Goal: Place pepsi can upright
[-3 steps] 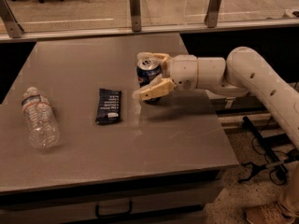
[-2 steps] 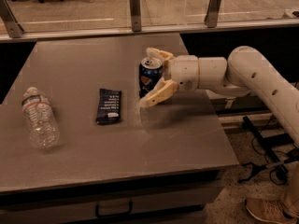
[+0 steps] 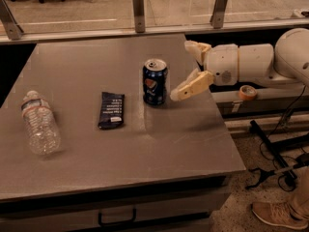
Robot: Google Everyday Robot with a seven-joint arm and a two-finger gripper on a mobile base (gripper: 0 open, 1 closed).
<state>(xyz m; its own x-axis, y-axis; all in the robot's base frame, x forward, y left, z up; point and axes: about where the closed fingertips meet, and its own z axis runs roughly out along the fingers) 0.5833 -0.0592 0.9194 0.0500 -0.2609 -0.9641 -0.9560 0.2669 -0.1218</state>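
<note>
The pepsi can [image 3: 155,81] stands upright on the grey table [image 3: 120,144], near its middle, silver top up and round logo facing me. My gripper [image 3: 188,69] is to the right of the can, a short gap away, not touching it. Its two tan fingers [image 3: 193,85] are spread wide apart and hold nothing. The white arm reaches in from the right edge.
A flat dark wrapper [image 3: 111,109] lies left of the can. A clear plastic bottle [image 3: 39,123] lies on its side at the table's left. A roll of tape [image 3: 248,92] sits on a ledge to the right. A glass railing runs behind the table.
My gripper held the can between its fingers; now it has let go and drawn back to the right. The can stays standing upright on the table.
</note>
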